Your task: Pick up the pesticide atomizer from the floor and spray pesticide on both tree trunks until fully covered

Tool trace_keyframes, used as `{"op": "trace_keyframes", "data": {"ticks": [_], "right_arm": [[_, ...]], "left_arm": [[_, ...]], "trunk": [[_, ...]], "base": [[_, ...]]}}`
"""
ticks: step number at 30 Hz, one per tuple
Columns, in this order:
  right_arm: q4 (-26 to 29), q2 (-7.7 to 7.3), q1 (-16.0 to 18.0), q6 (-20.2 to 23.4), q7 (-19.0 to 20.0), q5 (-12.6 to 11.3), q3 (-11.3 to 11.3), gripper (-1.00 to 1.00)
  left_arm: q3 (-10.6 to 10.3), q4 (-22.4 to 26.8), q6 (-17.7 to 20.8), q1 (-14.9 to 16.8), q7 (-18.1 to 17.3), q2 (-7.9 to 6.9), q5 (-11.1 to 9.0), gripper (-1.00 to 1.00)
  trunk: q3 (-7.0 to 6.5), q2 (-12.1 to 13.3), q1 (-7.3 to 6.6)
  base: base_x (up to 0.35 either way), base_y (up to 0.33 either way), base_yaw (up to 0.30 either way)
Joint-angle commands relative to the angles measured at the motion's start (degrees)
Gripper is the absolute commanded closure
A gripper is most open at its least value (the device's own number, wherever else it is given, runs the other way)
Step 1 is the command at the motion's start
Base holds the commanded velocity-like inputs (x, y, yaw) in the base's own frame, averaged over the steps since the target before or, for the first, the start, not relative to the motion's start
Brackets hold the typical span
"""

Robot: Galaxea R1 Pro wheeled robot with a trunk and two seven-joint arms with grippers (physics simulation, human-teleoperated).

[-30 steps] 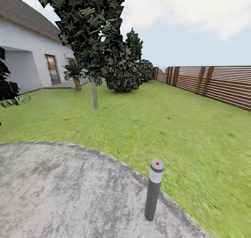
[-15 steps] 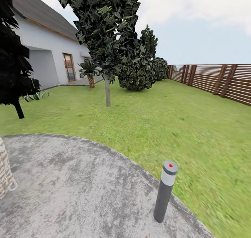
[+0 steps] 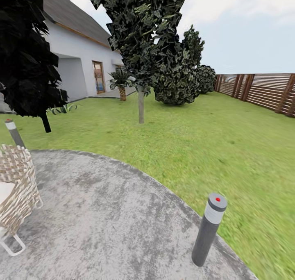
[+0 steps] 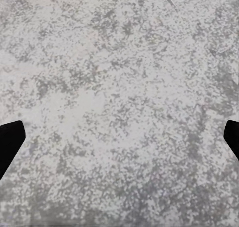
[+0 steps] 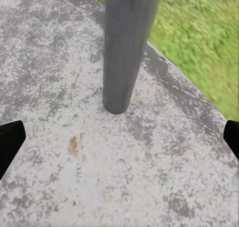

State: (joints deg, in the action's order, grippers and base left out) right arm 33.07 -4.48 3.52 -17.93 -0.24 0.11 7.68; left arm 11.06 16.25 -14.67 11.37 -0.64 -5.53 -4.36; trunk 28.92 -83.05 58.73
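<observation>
You're parked on the grey paved pad (image 3: 102, 214) with both sets of jaws spread wide and empty, no atomizer spotted yet, and the pale tree trunk (image 3: 141, 105) stands well beyond the bollard (image 3: 209, 230) across the lawn (image 3: 213, 149).

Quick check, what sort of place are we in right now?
A house's back garden, it seems: green lawn with trees, a brown slat fence, a white house, and a grey paved patio underfoot.
</observation>
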Motion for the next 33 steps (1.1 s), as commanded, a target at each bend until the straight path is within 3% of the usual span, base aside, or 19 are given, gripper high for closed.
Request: {"op": "trace_keyframes", "data": {"ticks": [1,33], "right_arm": [[0.0,0.07,0.0,-0.2,0.0,0.0,0.1,-1.0],[0.0,0.67,0.0,-0.2,0.0,0.1,0.0,-1.0]], "left_arm": [[-0.1,-0.1,-0.2,0.1,-0.1,-0.01,-0.5,-1.0],[-0.2,-0.1,-0.2,0.1,-0.1,-0.01,-0.3,-1.0]], "trunk": [[0.1,0.0,0.0],[0.9,0.0,0.0]], "base": [[0.0,0.0,0.259],[0.0,0.0,0.274]]}}
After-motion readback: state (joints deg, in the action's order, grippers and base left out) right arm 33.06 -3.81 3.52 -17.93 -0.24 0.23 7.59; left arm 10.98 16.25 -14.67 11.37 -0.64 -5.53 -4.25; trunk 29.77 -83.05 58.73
